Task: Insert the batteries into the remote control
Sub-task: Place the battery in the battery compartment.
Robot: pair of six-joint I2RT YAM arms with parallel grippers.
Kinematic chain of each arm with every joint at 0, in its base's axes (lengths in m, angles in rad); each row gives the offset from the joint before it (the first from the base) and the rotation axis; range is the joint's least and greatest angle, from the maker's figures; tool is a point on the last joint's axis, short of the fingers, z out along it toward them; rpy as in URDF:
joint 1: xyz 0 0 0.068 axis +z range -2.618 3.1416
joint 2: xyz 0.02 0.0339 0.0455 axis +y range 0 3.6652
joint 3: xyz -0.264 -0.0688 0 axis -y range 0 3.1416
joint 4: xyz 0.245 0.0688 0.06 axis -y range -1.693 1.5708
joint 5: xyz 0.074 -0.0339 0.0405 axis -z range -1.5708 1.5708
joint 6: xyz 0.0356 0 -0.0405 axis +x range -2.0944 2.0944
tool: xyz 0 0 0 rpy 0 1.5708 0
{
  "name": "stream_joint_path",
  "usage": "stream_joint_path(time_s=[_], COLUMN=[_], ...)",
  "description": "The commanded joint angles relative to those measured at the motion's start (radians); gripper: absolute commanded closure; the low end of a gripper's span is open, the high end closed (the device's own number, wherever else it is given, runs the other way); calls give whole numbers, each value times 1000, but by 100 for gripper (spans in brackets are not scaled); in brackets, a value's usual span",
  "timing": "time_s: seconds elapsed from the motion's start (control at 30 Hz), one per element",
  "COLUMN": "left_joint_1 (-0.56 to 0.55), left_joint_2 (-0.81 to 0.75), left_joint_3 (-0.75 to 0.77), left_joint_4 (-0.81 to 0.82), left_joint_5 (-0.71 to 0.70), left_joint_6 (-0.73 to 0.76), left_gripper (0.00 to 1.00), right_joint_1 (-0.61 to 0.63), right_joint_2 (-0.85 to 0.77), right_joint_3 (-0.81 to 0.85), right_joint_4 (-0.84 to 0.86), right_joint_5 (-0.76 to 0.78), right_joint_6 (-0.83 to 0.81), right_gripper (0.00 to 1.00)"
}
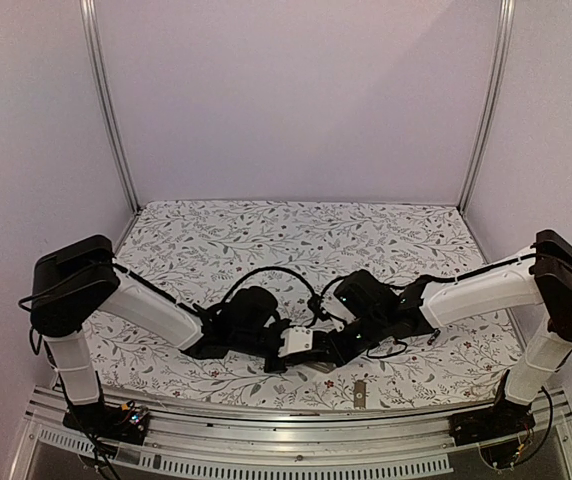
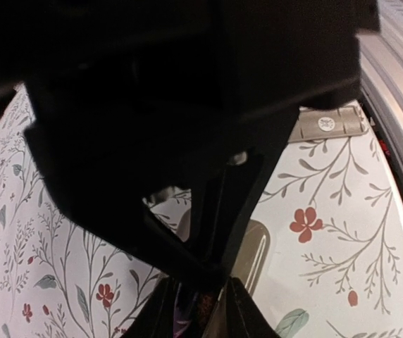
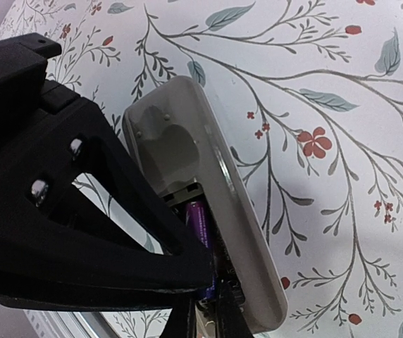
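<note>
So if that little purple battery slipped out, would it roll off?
Probably it would roll: the battery is a smooth round cylinder and the table looks flat. It looks rigid, and its smooth skin may be slippery. Down in the recessed bay of the remote control, it should stay put.

Your left wrist view mostly blocked by right arm, remote control a sliver there, battery half hidden (right wrist).

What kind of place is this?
Probably a robotics test booth: plain walls with metal rails, a floral-covered table, and a left arm and right arm bolted at its near edge.
</note>
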Motion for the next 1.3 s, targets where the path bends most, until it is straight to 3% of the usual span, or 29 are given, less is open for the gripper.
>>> stream_joint_path(time_s=[0.0,0.27,0.7,1.27], left_joint_1=[16,26,92,104], left_joint_2=[-34,-74,-103,-133], left_joint_3=[35,29,71,-7], left_joint_4=[-120,-149,-252,-183], left_joint_5=[69,110,151,181], left_joint_6=[11,10,18,52], left_gripper=[75,64,66,68], right_joint_1=[-5,-5,-5,-3], right_joint_2=[18,4,-57,-13], right_joint_3=[-21,-29,-26,-13], right_joint_4=[-16,-31,-76,-28], right_joint_5=[26,29,43,-62], right_joint_6=[3,-3,-24,-104], right_gripper=[100,100,100,100])
